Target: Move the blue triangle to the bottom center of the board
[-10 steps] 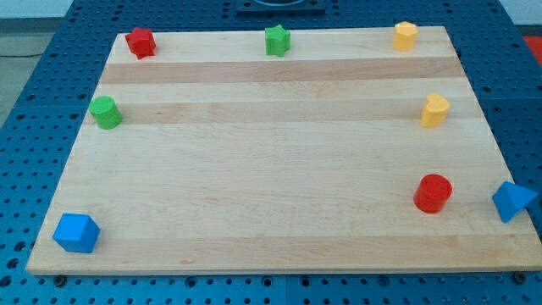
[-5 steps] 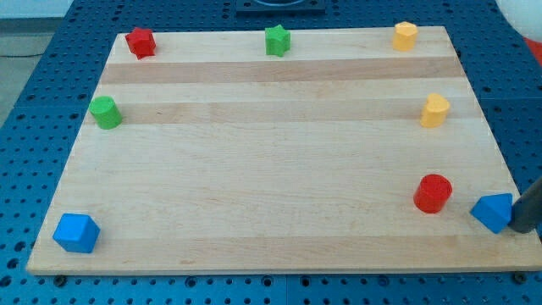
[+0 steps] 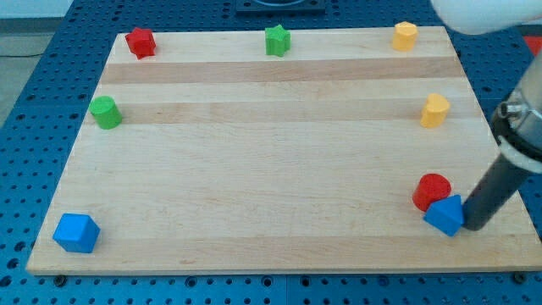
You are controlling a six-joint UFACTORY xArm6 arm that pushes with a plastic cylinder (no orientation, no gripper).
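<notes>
The blue triangle [image 3: 445, 216] lies near the board's bottom right, touching the lower right side of the red cylinder [image 3: 432, 190]. My tip [image 3: 472, 227] is on the board just to the right of the blue triangle, against its right side. The dark rod slants up to the view's right toward the arm.
On the wooden board [image 3: 271, 169]: a red star [image 3: 141, 41] top left, a green star [image 3: 277, 40] top centre, a yellow block [image 3: 406, 36] top right, a yellow block [image 3: 435, 111] at right, a green cylinder [image 3: 106, 112] at left, a blue cube [image 3: 76, 233] bottom left.
My tip has come in from the view's right and pushed the blue triangle leftward from the board's right edge until it meets the red cylinder. Other blocks have not moved.
</notes>
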